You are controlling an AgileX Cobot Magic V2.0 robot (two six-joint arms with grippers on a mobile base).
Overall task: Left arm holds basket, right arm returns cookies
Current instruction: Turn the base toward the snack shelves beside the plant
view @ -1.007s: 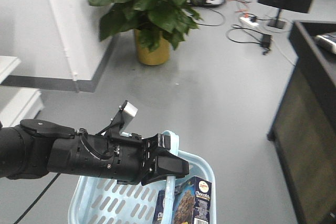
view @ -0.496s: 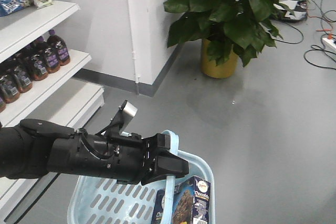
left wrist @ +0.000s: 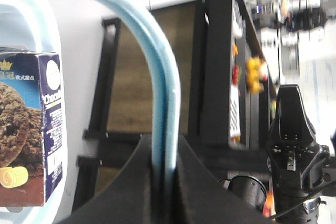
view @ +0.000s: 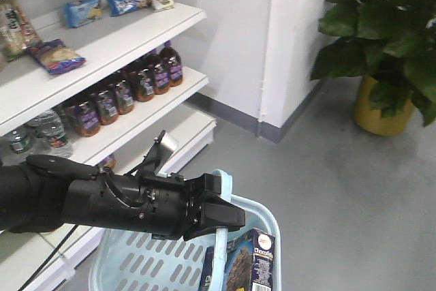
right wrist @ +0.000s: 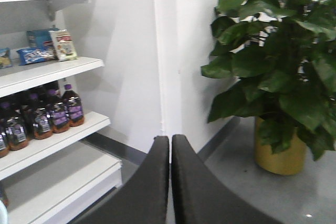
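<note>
Left gripper: the bulky black arm's left gripper [view: 226,215] is clamping its jaws tightly around the thin light blue handle [left wrist: 167,93].
Basket: the light blue slotted plastic shopping basket [view: 146,264] is hanging under that grip, above the grey floor [view: 327,189].
Cookies: the dark navy rectangular cookie box [view: 251,262] is standing upright inside the basket, just beside the handle.
Right gripper: the black right gripper [right wrist: 170,148] is pressing its fingers together on nothing.
Surroundings: white shelves [view: 102,46] are carrying dark purple-labelled bottles [view: 129,90]; a leafy plant [right wrist: 273,51] is standing nearby.
</note>
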